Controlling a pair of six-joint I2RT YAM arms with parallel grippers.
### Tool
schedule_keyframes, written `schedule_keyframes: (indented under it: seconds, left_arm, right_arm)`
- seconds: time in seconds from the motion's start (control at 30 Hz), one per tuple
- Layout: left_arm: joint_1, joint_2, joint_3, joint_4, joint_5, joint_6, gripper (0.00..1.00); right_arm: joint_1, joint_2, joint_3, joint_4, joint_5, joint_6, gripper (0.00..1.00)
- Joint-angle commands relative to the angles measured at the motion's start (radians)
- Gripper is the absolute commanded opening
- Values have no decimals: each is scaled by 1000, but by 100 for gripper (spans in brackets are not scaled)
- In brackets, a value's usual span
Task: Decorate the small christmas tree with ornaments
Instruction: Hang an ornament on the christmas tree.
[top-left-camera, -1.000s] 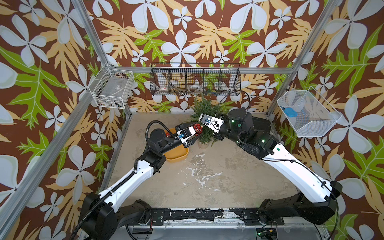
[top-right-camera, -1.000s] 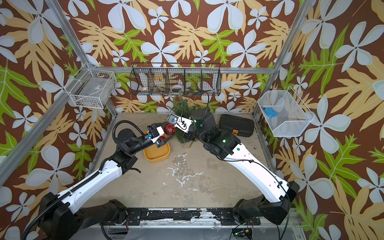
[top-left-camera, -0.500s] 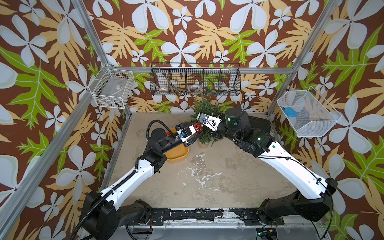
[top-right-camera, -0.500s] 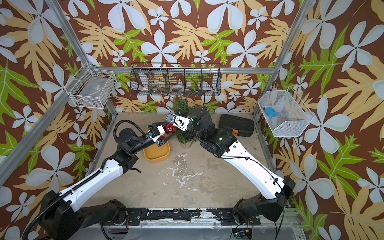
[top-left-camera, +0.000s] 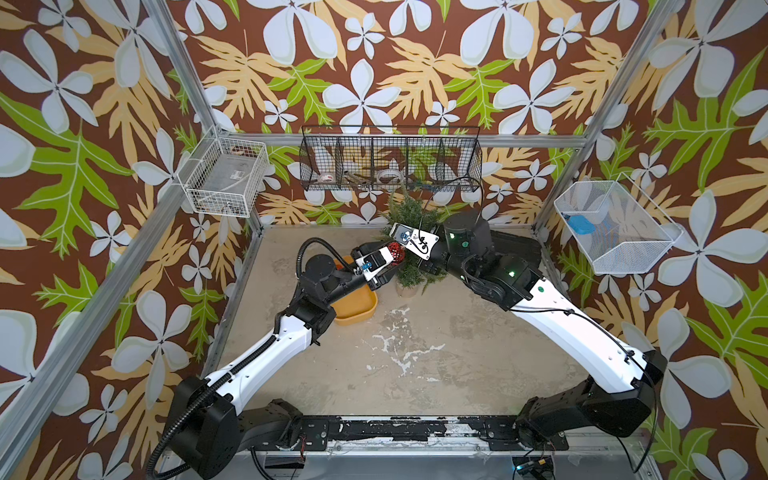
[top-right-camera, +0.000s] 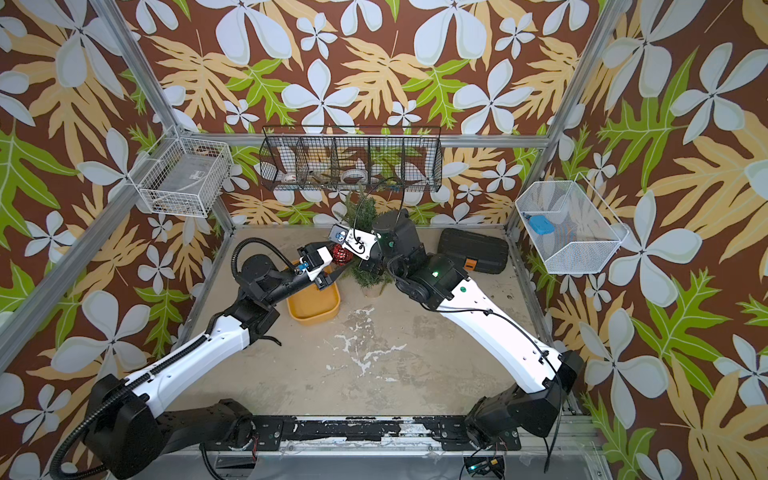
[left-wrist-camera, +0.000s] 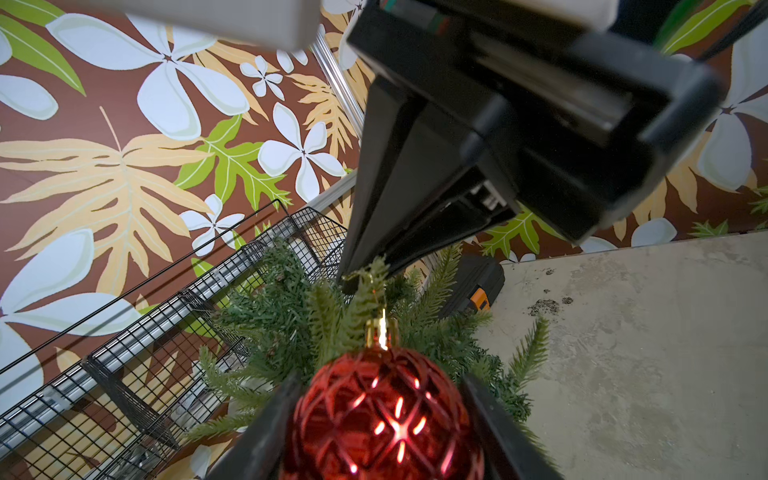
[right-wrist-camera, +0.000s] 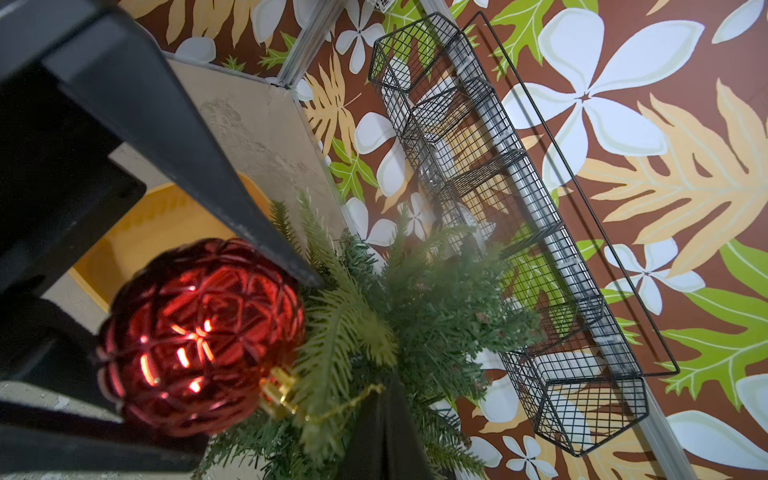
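Note:
The small christmas tree stands at the back of the table. One ornament, a shiny red lattice bauble with a gold cap, sits against the tree's near branches. In both top views it shows as a red ball. My left gripper is shut on its sides. My right gripper is shut on its gold string beside a light-green branch tip. Another red ornament is partly in view in the yellow tray.
A yellow tray lies under my left wrist, left of the tree. A black case rests at the back right. A black wire basket hangs on the back wall just above the tree. White wire baskets hang on the side walls.
My right arm has shifted slightly to the left, still shut on the string. The left gripper and the ornament have stayed almost still.

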Motion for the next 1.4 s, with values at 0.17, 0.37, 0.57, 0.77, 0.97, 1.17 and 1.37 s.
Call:
schedule_keyframes:
  seconds: [0.17,0.37,0.57,0.77,0.97,1.17,1.37]
  left_arm:
    - [-1,-15,-15,46,-56,-3,19]
    - [-1,-43,-54,104,-141,-32,19]
    - [-1,-32,-65,89,-151,-52,19]
    - [-1,-29,-88,102,-133,-81,19]
    - [-1,-29,-119,117,-108,-106,18]
    - [-2,-25,-133,123,-75,-131,22]
    - [-1,-24,-140,166,-54,-158,43]
  right_arm:
    - [-4,-6,-15,17,20,-5,0]
    - [-4,-22,-14,20,3,-3,0]
    - [-4,-36,-14,24,-12,5,17]
    - [-4,-62,-26,33,-21,9,29]
    - [-3,-79,-30,39,-15,10,38]
    - [-4,-88,-42,49,-7,10,47]
    - [-3,-99,-50,62,4,9,55]
